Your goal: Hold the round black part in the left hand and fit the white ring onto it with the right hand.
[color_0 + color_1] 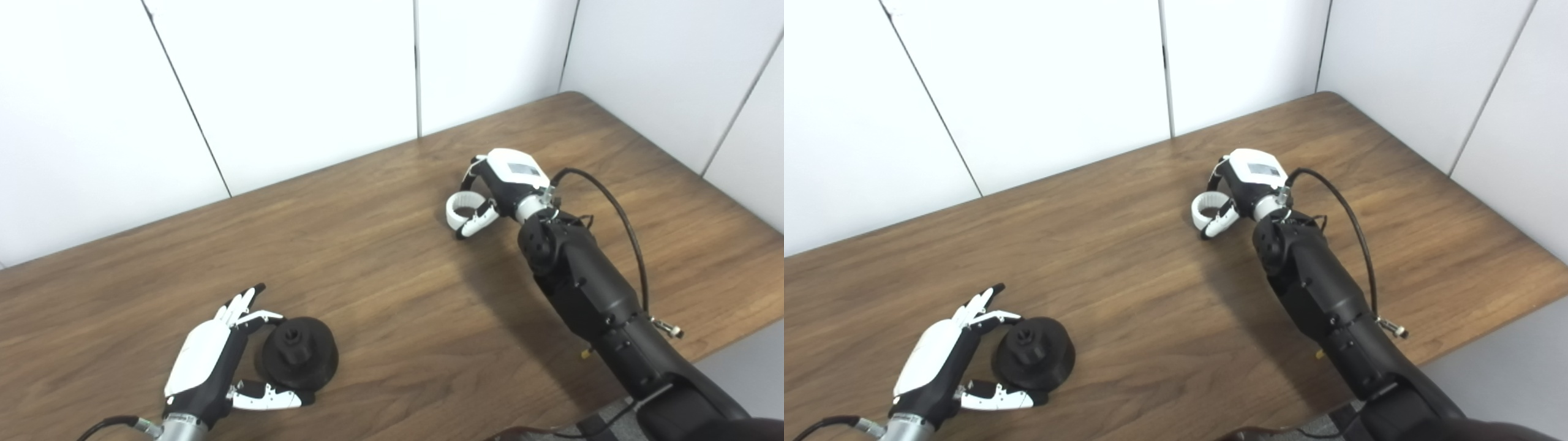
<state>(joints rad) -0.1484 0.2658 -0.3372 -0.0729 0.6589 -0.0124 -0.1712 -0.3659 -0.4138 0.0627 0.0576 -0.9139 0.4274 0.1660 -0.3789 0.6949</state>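
Left hand spread beside the domed matte black part; right hand closing around the smooth white ring.

The round black part is a matte black disc with a flared, skirt-like lower edge and a raised central hub with a recessed socket in its top. It rests on the wooden tabletop near the front left, hub upward and tilted slightly. The white ring is a short, wide band, open through the centre, with faint ribbing on its inner wall. It lies well apart from the black part, toward the far right of the table, resting flat with its opening facing up.
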